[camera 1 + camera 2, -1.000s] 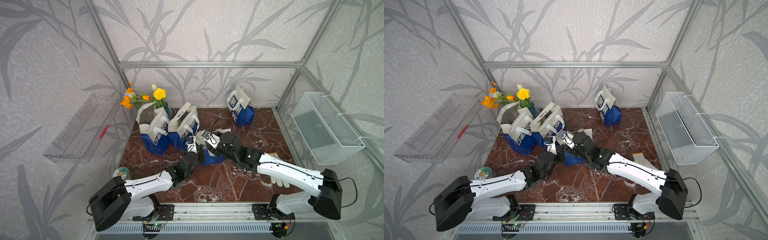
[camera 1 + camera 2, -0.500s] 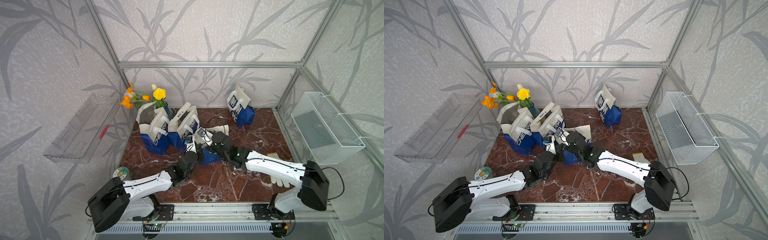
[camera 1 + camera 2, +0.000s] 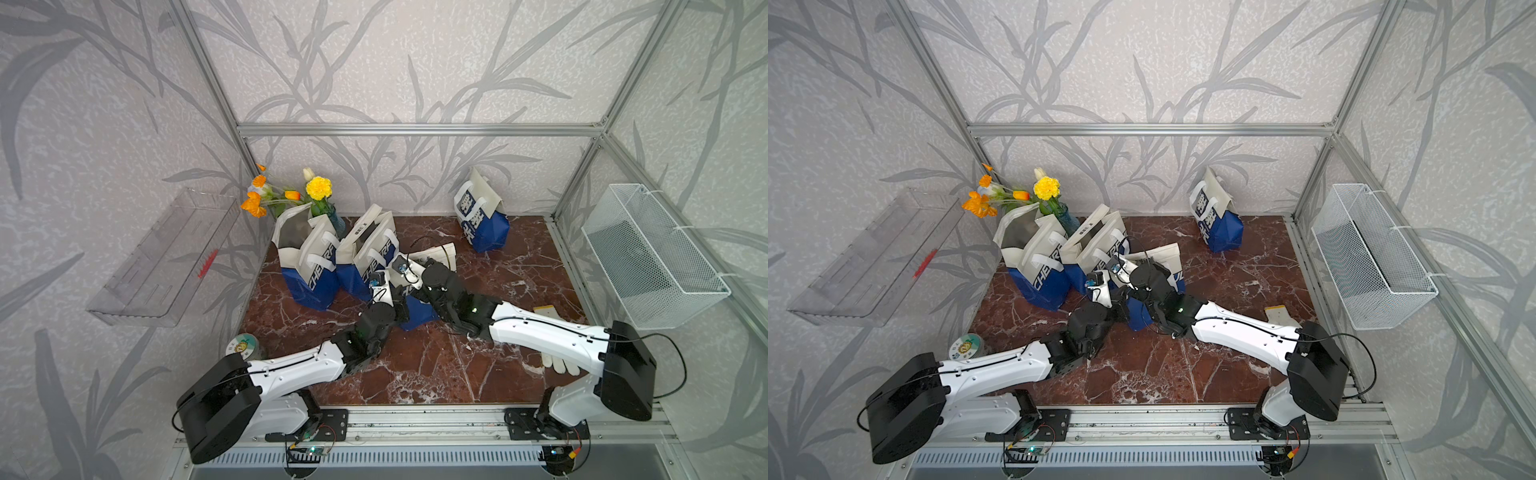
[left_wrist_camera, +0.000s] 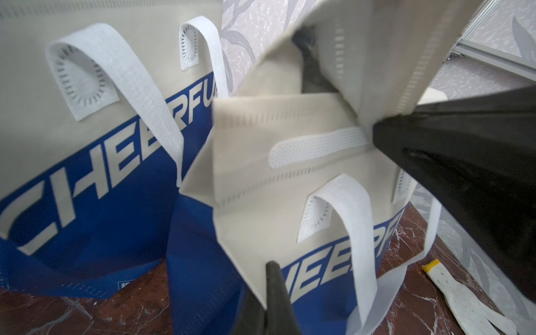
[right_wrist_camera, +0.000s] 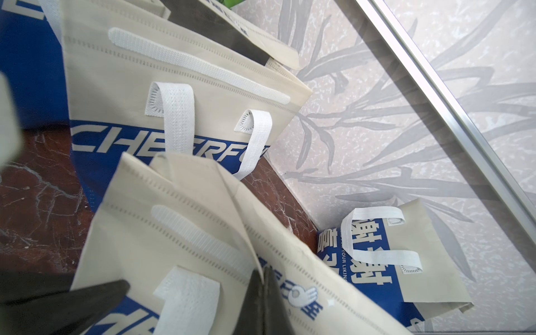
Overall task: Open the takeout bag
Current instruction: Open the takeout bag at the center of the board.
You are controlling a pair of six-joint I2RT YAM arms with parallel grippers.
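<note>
While the takeout bag (image 4: pixel 261 208) is sitting midway between the worktop's (image 3: pixel 519 266) side edges, the left pincer (image 4: pixel 269 278) is clamping its front rim — the right pincer (image 5: pixel 262 280) is pinching its rear flap.

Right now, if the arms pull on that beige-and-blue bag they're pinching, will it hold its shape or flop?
Probably flops: the takeout bag is thin fabric, folded and creased where the left gripper and right gripper pinch it. Likely light too: its white handle droops limply.

Flowers (image 3: pixel 318 188) back left; wire basket (image 3: pixel 648 266) right wall; clear tray (image 3: pixel 166 257) left wall
</note>
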